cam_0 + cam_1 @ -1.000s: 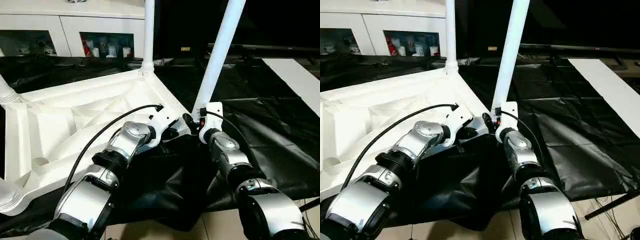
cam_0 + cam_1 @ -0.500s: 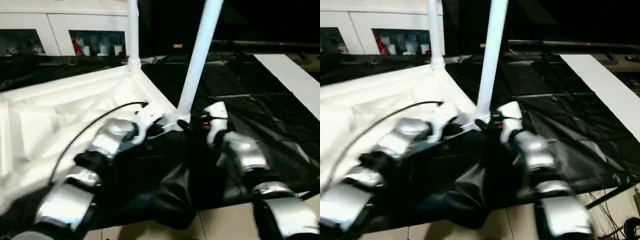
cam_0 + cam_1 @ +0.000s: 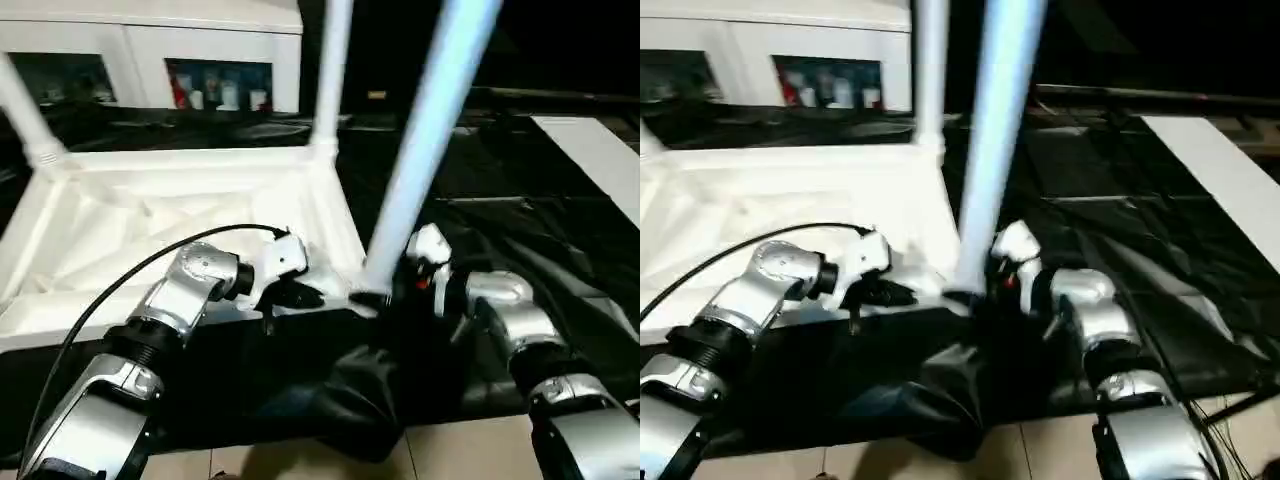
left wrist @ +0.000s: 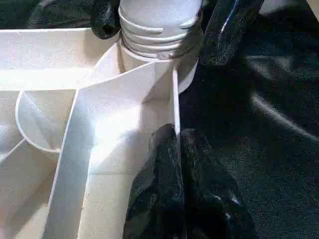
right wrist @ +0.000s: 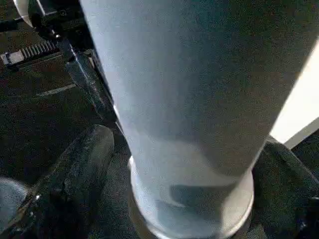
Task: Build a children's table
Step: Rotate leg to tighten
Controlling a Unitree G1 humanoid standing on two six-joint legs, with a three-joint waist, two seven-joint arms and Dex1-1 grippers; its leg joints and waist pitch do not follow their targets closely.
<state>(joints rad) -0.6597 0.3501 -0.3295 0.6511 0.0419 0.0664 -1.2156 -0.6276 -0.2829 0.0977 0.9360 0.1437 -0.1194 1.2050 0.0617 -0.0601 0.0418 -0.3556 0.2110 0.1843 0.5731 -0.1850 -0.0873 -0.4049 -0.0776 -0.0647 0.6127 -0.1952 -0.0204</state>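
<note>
- The table top (image 3: 180,215) lies upside down on a black sheet (image 3: 560,250), ribbed underside up.
- A leg (image 3: 425,150) stands in the near corner socket (image 4: 159,45), leaning a little; its ringed base sits in the socket in the left wrist view.
- Two more legs rise from the far corners: one (image 3: 330,70) at the back, one (image 3: 25,110) at the far left.
- The left gripper (image 4: 174,164) has its two fingers pressed together, with the top's outer rim wall pinched between them, just beside the near socket.
- The right gripper (image 5: 184,164) has its fingers (image 5: 75,169) spread wide, one on each side of the leg's base. Whether they touch the leg I cannot tell.
- A white board (image 3: 600,160) lies on the sheet, well apart to the right.
- A white cabinet (image 3: 150,60) stands behind the table.
</note>
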